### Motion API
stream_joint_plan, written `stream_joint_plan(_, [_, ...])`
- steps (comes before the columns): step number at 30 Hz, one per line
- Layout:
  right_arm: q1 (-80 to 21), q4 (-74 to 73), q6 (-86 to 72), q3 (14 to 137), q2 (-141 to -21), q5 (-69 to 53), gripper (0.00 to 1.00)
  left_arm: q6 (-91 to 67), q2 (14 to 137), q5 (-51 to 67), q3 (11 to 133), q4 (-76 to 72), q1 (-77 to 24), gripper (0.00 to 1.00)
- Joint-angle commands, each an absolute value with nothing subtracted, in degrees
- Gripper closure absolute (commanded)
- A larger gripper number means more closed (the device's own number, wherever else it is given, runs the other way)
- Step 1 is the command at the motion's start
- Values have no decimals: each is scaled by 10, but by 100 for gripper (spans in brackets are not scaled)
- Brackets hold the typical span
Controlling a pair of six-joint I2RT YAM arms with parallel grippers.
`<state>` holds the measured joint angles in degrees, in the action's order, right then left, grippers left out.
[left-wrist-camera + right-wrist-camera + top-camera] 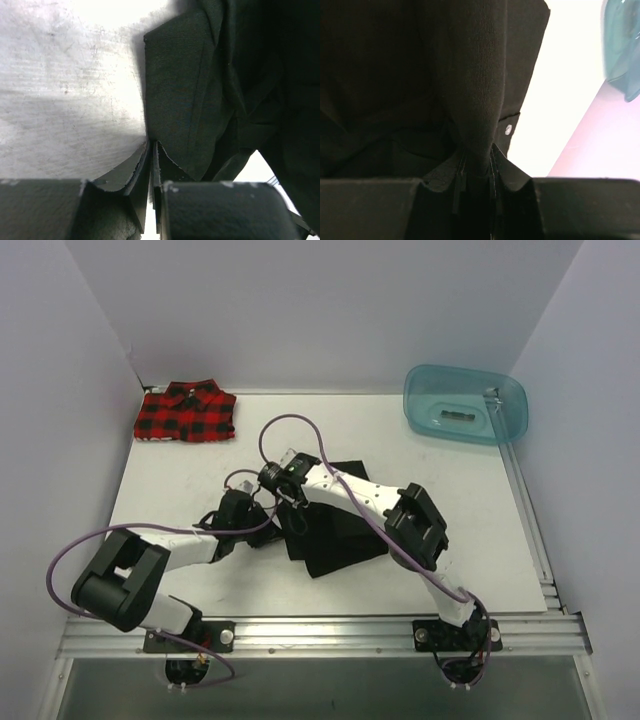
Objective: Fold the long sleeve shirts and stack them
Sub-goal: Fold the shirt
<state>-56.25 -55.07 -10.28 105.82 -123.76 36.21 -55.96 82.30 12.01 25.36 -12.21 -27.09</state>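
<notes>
A plain black button-up shirt [340,545] lies rumpled at the centre of a white worktop [460,480]. The left tool [151,150], pressed nearly together, pinches the shirt's edge. The right tool [476,159] pinches a raised fold of it. A red-and-black plaid flannel shirt [187,413] lies folded in the far left corner, with a translucent teal plastic tub [510,415] at the far right.

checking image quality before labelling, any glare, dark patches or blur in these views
Top external: even light, sharp, soft shadows only; left wrist: table blown out white near the top, black shirt folds readable; right wrist: shirt nearly featureless dark, table overexposed, teal tub soft.
</notes>
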Motion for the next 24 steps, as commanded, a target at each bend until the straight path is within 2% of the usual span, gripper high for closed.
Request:
stream_joint_plan(1, [-562,-592,-165,1081,-1248,370,90,-572,809,115,244,-137,-275,84])
stream_joint_plan(2, [-561,-591,-168,1082,-1252,362,85,-573,808,114,243,-136,-275,84])
stream_joint_plan(3, [-561,-589,-175,1084,-1254,354,76,-573,807,114,243,-138,-275,84])
stream_joint_plan(5, [-561,-584,-183,1085,-1256,328,68,-575,806,114,242,-137,-275,84])
stream_joint_plan(6, [-561,-574,-187,1085,-1254,312,59,-575,806,113,241,-137,-275,84])
stream_joint_plan(9, [-560,-538,-189,1069,-1231,251,48,-576,804,112,239,-138,-275,84])
stream_joint_plan(11, [-560,-520,-189,1056,-1208,203,48,-575,804,113,239,-138,-275,84])
stream_joint_plan(14, [-560,-489,-196,1034,-1190,184,51,-575,803,113,239,-137,-275,84])
stream_joint_plan(15, [-559,-483,-196,1032,-1189,183,60,-575,804,113,239,-138,-275,84])
stream_joint_plan(17, [-558,-479,-199,1030,-1188,179,70,-576,804,115,239,-137,-275,84])
stream_joint_plan(18, [-558,-469,-200,1028,-1188,176,84,-577,803,114,238,-138,-275,84])
stream_joint_plan(19, [-558,-463,-200,1026,-1188,171,88,-576,803,115,238,-138,-275,84])
stream_joint_plan(24, [-561,-436,-206,1014,-1192,139,89,-577,802,115,239,-138,-275,84])
